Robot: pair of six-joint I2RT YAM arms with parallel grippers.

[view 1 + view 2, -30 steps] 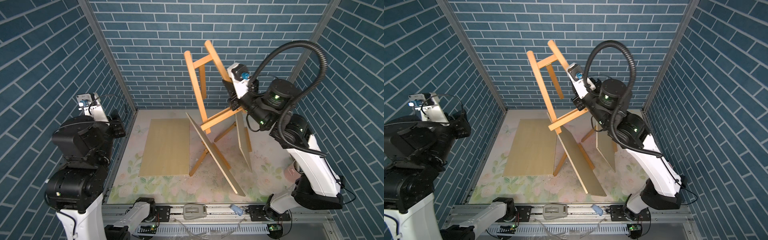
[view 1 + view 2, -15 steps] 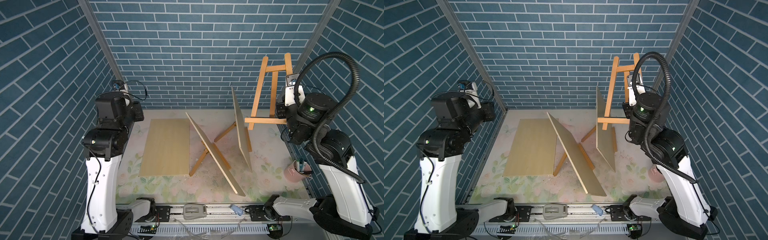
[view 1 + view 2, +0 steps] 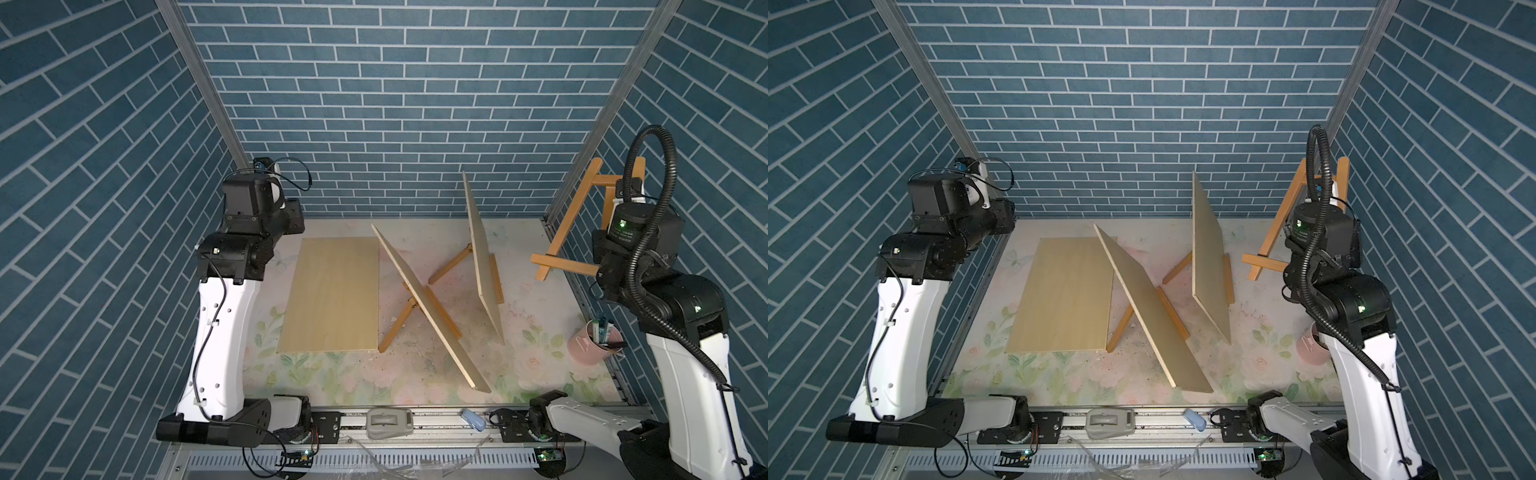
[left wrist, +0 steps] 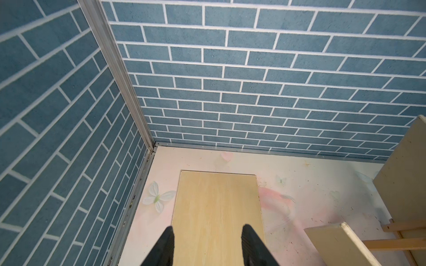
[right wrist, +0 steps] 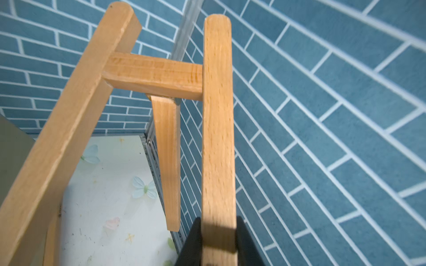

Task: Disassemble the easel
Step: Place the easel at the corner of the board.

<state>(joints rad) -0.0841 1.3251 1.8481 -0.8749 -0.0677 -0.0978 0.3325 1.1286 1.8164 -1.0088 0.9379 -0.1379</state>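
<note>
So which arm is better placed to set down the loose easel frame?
Right. The right gripper is shut on one leg of the easel frame. The left gripper is open and empty over the flat board, far from the frame.

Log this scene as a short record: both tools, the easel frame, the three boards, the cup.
left tool: open, empty, above flat board
right tool: shut on one leg of easel frame
easel frame: held up near right wall
flat board: lies flat on left side
slanted board: mid-table, propped up
steep board: stands right of it
pink cup: front right, holds pens
</note>
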